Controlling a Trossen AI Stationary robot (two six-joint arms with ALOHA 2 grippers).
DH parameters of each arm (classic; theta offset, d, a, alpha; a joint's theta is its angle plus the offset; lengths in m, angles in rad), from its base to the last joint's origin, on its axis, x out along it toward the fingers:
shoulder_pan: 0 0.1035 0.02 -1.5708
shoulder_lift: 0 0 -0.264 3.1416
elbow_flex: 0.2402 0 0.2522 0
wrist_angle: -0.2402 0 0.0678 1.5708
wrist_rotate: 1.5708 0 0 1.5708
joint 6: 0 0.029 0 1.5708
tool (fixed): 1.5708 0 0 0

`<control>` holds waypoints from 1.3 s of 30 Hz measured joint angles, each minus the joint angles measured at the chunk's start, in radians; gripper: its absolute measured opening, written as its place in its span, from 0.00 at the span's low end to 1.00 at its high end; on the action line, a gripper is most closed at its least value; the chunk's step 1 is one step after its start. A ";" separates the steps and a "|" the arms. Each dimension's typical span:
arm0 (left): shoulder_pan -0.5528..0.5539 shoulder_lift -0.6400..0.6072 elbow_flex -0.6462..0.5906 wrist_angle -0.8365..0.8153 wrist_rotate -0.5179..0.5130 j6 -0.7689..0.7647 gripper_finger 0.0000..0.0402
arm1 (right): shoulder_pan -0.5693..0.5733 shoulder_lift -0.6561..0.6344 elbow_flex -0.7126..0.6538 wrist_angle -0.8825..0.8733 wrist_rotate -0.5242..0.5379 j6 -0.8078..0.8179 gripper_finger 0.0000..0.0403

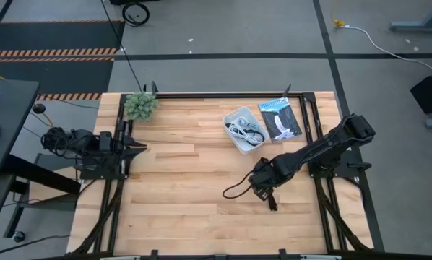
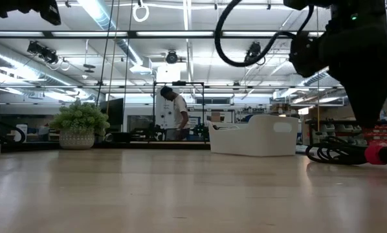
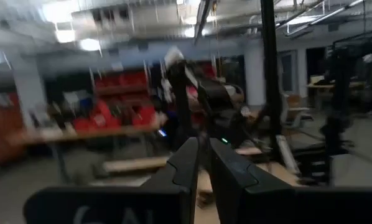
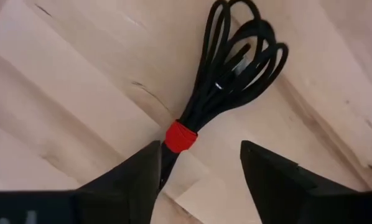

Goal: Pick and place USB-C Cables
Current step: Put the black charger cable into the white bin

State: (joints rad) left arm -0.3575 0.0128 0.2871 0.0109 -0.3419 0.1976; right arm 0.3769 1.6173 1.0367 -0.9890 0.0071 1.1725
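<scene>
A black USB-C cable bundle with a red tie (image 4: 180, 137) lies on the wooden table, its loops (image 4: 242, 50) fanned out beyond the tie. It also shows as the black cable (image 1: 235, 191) in the high view and the cable (image 2: 339, 154) in the low view. My right gripper (image 4: 198, 174) is open and low over the tied end, and the bundle's tail runs close beside one finger. More cables (image 1: 246, 132) lie in the white tray (image 1: 232, 115). My left gripper (image 1: 138, 149) is shut and moving at the table's left edge. My right gripper comes at the cable from above, pointing almost straight down. The strands below the red tie (image 4: 168, 160) disappear beside one finger (image 4: 145, 174). I cannot tell whether that finger touches them. The cable lies flat on the table.
The white tray (image 2: 255, 134) stands toward the far right, with a flat blue-and-black packet (image 1: 281, 119) beside it. A small potted plant (image 1: 140, 105) sits at the far left corner. Bare wood (image 1: 187, 188) spreads across the middle and near side. A person (image 2: 177, 113) stands in the room beyond.
</scene>
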 joint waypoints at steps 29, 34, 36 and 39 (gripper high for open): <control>0.001 0.000 0.000 -0.264 -0.004 -0.127 0.11 | -0.007 0.176 -0.001 0.082 -0.066 -0.040 0.37; 0.001 0.000 0.000 -0.264 -0.004 -0.127 0.11 | -0.025 0.177 -0.001 0.082 -0.079 -0.077 0.23; 0.001 0.000 0.000 -0.264 -0.004 -0.126 0.11 | -0.038 0.177 0.001 0.075 -0.099 -0.097 0.18; 0.001 0.000 0.000 -0.263 -0.004 -0.127 0.11 | -0.055 0.177 0.027 0.040 -0.126 -0.132 0.16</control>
State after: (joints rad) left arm -0.3569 0.0132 0.2871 -0.2525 -0.3462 0.0708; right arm 0.3221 1.7943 1.0639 -0.9489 -0.1184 1.0408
